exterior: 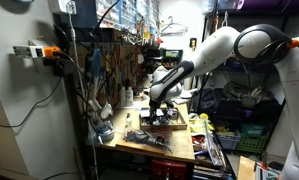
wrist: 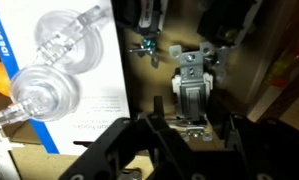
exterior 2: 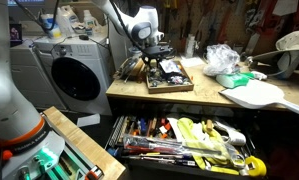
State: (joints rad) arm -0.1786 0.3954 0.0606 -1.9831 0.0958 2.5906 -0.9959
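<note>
Over wooden tray [exterior 2: 170, 89], claw [wrist: 184, 140] part open, empty; metal switch [wrist: 194, 95] just ahead, centred; suction hook pack [wrist: 64, 70] beside.

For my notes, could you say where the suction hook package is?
In the wrist view, the suction hook package lies left of the metal switch, beyond the gripper.
</note>
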